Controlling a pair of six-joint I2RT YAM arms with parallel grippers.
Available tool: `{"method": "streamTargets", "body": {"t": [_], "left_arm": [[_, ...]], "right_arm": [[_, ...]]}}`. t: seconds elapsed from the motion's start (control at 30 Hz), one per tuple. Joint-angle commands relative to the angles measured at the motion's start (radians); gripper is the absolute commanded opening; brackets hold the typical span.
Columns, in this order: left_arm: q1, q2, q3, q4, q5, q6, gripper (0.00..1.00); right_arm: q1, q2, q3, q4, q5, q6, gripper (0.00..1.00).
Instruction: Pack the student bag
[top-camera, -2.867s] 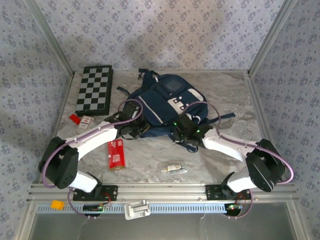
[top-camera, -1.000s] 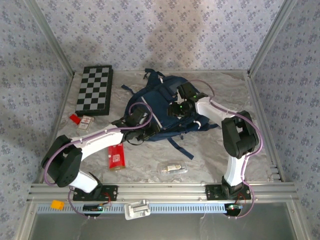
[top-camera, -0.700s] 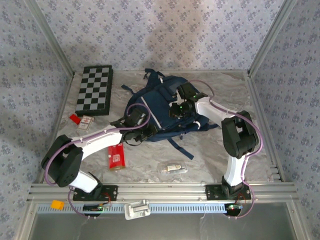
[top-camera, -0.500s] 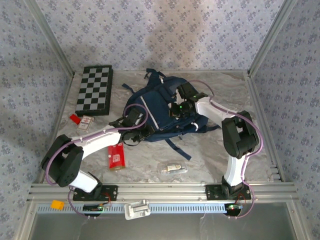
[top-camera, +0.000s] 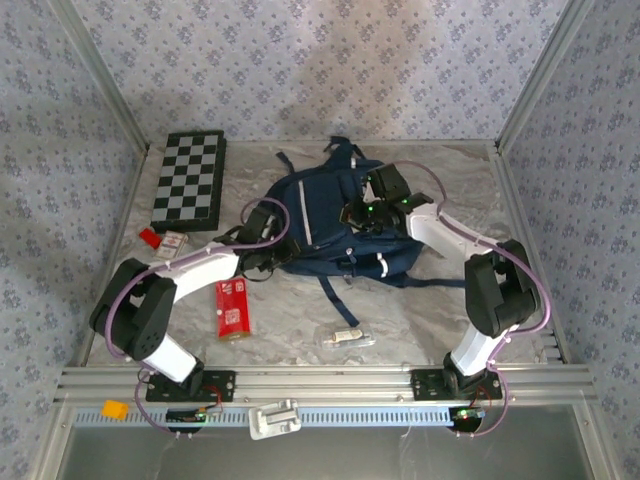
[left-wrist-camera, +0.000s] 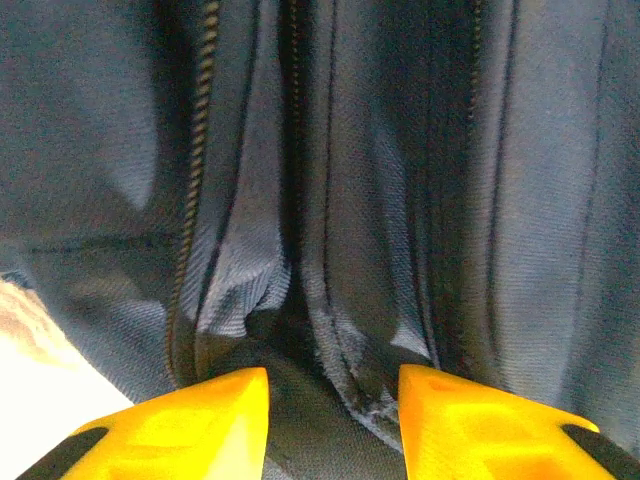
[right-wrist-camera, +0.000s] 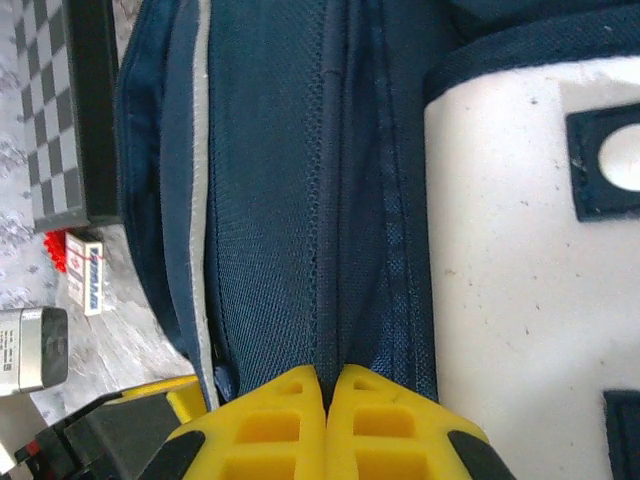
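Note:
The student bag (top-camera: 330, 215), navy with a white trim stripe, lies on its side in the middle of the table. My left gripper (top-camera: 270, 256) is at its left edge. In the left wrist view the yellow fingertips (left-wrist-camera: 333, 400) stand partly apart with a bunched fold of navy bag fabric (left-wrist-camera: 400, 150) filling the gap between them. My right gripper (top-camera: 358, 215) sits on top of the bag. In the right wrist view its fingers (right-wrist-camera: 327, 375) are pinched together on a thin raised seam of the bag (right-wrist-camera: 270, 200), next to a white panel (right-wrist-camera: 520, 250).
A folded chessboard (top-camera: 188, 180) lies at the back left. A small card box (top-camera: 172, 245) and a red piece (top-camera: 148, 237) sit in front of it. A red packet (top-camera: 232, 308) and a clear wrapped item (top-camera: 345, 337) lie near the front.
The right gripper has shut on the bag's seam. The bag has swung round and shifted right and back, its straps now trailing toward the front. The left gripper stayed on its left edge.

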Motion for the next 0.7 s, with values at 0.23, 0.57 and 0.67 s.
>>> {"method": "streamTargets", "body": {"t": [0.23, 0.57, 0.67], "left_arm": [[-0.020, -0.169, 0.027, -0.035, -0.042, 0.191, 0.64], [-0.256, -0.202, 0.117, -0.212, -0.283, 0.126, 0.75], [-0.326, -0.157, 0.177, -0.236, -0.328, 0.127, 0.78]], "right_arm": [[-0.001, -0.107, -0.018, 0.225, 0.024, 0.138, 0.00], [-0.004, -0.170, -0.081, 0.212, 0.082, 0.152, 0.00], [-0.003, -0.179, -0.100, 0.223, 0.099, 0.170, 0.00]]}}
